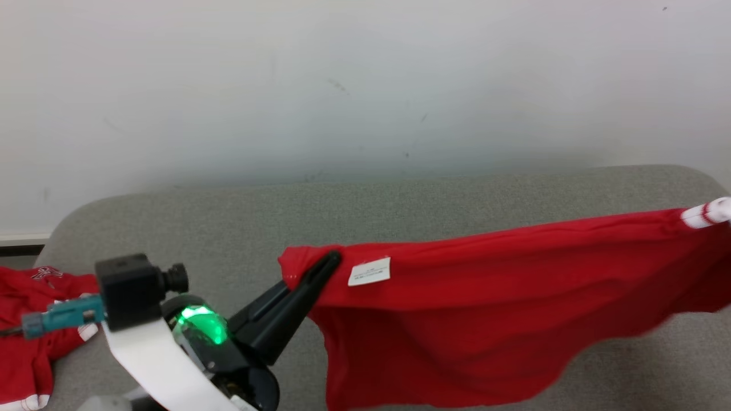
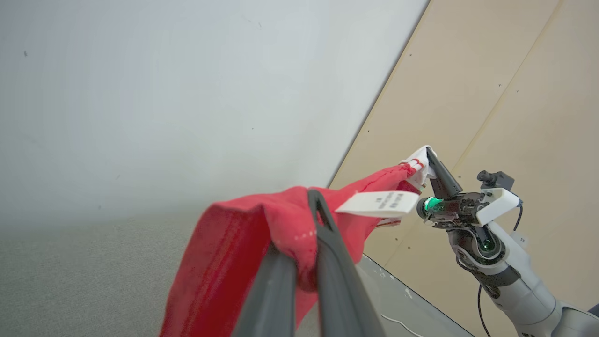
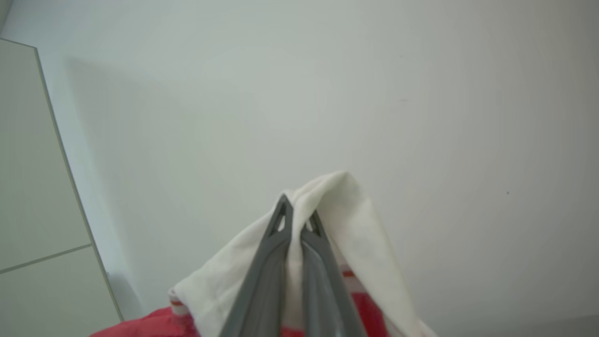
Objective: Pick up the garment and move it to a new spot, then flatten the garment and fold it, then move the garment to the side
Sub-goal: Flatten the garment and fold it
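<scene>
A red garment (image 1: pixel 485 297) hangs stretched in the air above the grey table (image 1: pixel 217 222), with a white label (image 1: pixel 369 271) near its left corner. My left gripper (image 1: pixel 333 261) is shut on that red corner, and the pinch is seen close up in the left wrist view (image 2: pixel 309 206). The garment's right end is a white, red-striped trim (image 1: pixel 708 212). My right gripper (image 3: pixel 297 210) is shut on this trim (image 3: pixel 355 224). In the left wrist view the right gripper (image 2: pixel 429 155) holds the far end up, and the cloth sags between the two.
A second red garment (image 1: pixel 28 319) with white trim lies crumpled on the table's left edge. A pale wall (image 1: pixel 365 85) stands right behind the table. Beige panels (image 2: pixel 491 93) lie off the table's right side, and a thin cable (image 2: pixel 398 323) runs near that edge.
</scene>
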Tool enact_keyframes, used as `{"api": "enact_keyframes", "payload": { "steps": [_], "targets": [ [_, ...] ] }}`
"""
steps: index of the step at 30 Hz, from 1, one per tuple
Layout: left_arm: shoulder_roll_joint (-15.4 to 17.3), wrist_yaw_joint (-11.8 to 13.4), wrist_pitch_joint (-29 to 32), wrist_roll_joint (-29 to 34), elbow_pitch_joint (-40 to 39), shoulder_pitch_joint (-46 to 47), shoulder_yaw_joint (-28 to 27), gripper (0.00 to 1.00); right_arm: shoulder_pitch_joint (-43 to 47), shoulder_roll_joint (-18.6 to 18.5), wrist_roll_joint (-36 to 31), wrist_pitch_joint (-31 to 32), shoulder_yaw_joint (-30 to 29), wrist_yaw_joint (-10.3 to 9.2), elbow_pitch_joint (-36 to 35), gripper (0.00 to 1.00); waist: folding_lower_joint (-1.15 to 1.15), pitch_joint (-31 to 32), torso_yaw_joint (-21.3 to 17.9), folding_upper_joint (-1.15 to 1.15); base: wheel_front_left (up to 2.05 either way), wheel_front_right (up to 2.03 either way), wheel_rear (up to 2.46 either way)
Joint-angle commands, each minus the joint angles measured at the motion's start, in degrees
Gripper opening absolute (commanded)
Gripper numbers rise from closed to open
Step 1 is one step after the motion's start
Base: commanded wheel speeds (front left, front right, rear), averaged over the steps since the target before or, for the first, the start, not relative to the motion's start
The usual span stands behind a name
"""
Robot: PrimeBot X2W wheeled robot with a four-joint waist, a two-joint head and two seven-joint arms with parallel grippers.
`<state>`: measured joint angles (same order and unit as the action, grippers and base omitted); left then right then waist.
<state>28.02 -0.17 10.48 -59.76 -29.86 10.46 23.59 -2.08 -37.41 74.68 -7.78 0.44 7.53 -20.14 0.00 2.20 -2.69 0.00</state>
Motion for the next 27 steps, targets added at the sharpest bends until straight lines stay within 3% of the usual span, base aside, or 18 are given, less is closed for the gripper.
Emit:
{"api": "enact_keyframes", "payload": {
  "steps": [1,8,11,15,19,24,27],
  "targets": [
    [0.7,1.3,1.9,-1.5,-2.6,2.2,-0.7,0.0,0.7,-1.0,0.7,0.6,-2.7,-0.09,-2.2,0.0,0.0,-0.2,-0.4,0.0,0.0,0.0,0.0],
    [1.1,8.1,10.9,-5.5,-8.5,15.2,-3.9,0.0,-3.5,-4.6,4.0,7.2,-13.6,-0.09,-7.3,0.0,0.0,-4.7,-1.5,0.0,0.0,0.0,0.0],
    [1.5,9.7,13.9,-3.2,-5.9,23.3,-3.7,0.0,-8.3,-5.7,3.4,10.7,-15.6,-0.1,-5.0,0.0,0.0,-9.9,-1.3,0.0,0.0,0.0,0.0],
    [0.2,10.5,16.8,-0.2,1.2,34.4,-1.8,0.0,-18.7,-4.8,1.4,16.2,-13.4,-0.09,0.3,0.0,0.0,-16.7,-0.9,0.0,0.0,0.0,0.0],
    [-1.3,9.6,17.5,3.6,11.6,45.4,-0.8,0.0,-34.1,-0.2,-3.3,21.5,-9.1,-0.1,9.0,0.0,0.0,-23.9,-0.4,0.0,0.0,0.0,0.0],
    [-3.6,6.5,15.7,9.4,26.8,60.1,1.3,0.0,-57.5,10.1,-15.4,26.4,-5.7,-0.09,22.6,0.0,0.0,-31.9,-0.2,0.0,0.0,0.0,0.0],
    [-6.2,6.2,11.1,13.5,36.2,68.9,1.2,0.0,-70.7,15.6,-23.6,27.2,-5.9,-0.09,30.1,0.0,0.0,-36.2,0.0,0.0,0.0,0.0,0.0]
  ]
}}
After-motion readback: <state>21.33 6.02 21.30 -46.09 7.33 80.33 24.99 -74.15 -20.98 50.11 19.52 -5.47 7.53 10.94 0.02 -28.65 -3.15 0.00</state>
